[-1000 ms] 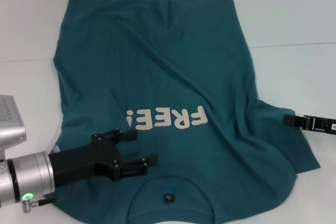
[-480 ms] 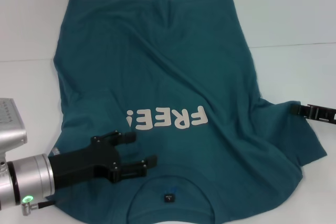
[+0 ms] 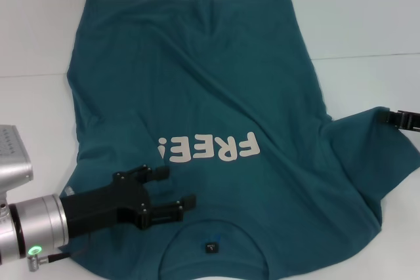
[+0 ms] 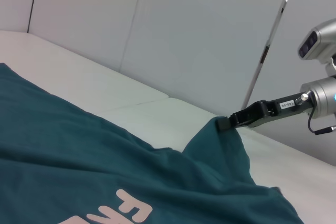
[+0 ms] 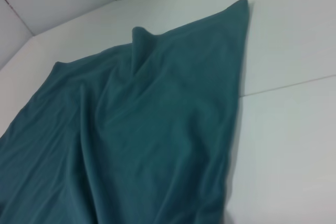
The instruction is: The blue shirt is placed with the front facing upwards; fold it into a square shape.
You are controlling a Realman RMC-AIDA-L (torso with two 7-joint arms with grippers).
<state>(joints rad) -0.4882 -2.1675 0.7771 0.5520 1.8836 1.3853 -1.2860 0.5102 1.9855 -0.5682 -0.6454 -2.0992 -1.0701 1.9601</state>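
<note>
The shirt [image 3: 197,96] lies spread on the white bench [image 3: 367,18], "FREE!" lettering up, collar nearest the robot. The right hand [image 3: 392,117] pinches its right sleeve tip, raised off the bench at the far right. The left hand [image 3: 174,191] hovers with fingers parted above the cloth beside the collar.

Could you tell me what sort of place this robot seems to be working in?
Probably a lab or test room: a plain white table holds only the blue shirt, with bare white panel walls behind. The left gripper and right gripper work it.
</note>
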